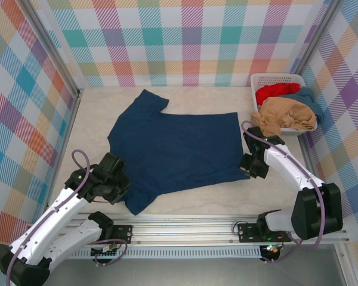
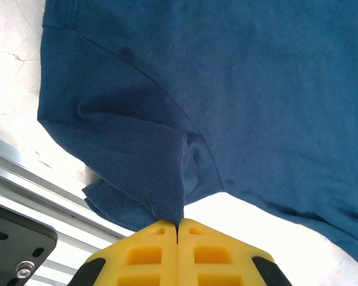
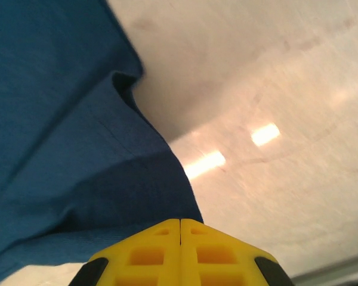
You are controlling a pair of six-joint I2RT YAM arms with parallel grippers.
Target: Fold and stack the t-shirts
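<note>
A navy blue t-shirt [image 1: 176, 149] lies spread plain side up across the middle of the table, neck to the left. My left gripper [image 1: 120, 189] is shut on the shirt's near sleeve; in the left wrist view the yellow fingers [image 2: 149, 253] pinch a fold of the navy sleeve [image 2: 137, 173]. My right gripper [image 1: 246, 168] is shut on the shirt's near hem corner; the right wrist view shows the navy hem [image 3: 107, 196] running into the closed yellow fingers [image 3: 209, 253]. Tan [image 1: 284, 115], red [image 1: 275, 91] and teal-blue [image 1: 307, 97] t-shirts are piled in the basket.
A white slatted basket [image 1: 258, 80] stands at the back right corner. Checked walls close in the table on three sides. A metal rail [image 1: 197, 223] runs along the near edge. Bare tabletop [image 1: 95, 107] lies left of the shirt.
</note>
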